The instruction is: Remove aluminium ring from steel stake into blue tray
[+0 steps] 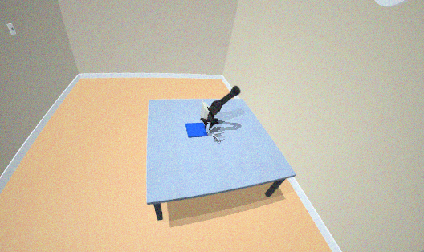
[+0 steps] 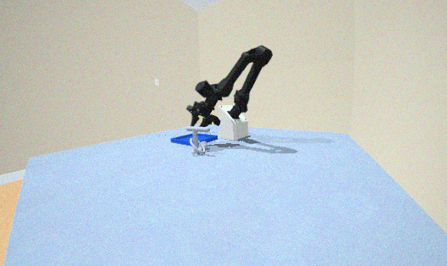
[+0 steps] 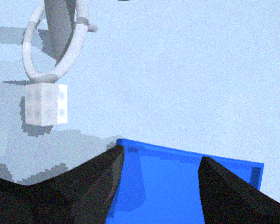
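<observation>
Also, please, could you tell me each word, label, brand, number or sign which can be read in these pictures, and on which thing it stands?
There is no text to quote: none can be read on the arm, its pale base, the blue tray or the white block by the ring.
The wall plate is too small to judge.

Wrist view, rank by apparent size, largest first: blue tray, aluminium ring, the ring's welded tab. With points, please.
1. Blue tray (image 1: pixel 196 130) (image 2: pixel 183 139) (image 3: pixel 166 182), partly cut off by the frame
2. Aluminium ring (image 2: pixel 204 146) (image 3: pixel 27 47), also cropped
3. Welded tab (image 3: pixel 41 104), clearly smallest

The tray's lead holds even with the hand (image 1: pixel 208 128) (image 2: pixel 199 124) (image 3: pixel 163 159) covering parts of it.
</observation>
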Robot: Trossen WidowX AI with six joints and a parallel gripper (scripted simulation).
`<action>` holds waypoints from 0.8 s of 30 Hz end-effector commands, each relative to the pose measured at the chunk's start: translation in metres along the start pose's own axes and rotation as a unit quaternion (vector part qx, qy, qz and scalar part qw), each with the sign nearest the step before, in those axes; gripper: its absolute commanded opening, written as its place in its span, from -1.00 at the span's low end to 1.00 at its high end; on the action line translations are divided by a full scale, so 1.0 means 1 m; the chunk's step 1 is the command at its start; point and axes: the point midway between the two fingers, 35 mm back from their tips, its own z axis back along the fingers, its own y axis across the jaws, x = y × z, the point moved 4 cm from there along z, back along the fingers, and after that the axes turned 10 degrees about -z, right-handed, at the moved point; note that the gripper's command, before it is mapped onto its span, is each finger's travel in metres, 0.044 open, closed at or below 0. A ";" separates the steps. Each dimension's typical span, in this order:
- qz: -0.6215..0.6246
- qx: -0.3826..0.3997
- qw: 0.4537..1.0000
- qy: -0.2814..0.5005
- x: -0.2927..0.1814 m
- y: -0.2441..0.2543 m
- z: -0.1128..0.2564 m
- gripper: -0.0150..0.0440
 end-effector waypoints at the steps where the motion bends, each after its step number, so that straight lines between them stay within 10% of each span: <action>1: -0.032 0.060 0.998 0.004 -0.003 0.023 -0.005 0.19; 24: -0.079 0.150 0.985 0.027 -0.007 0.060 -0.022 0.19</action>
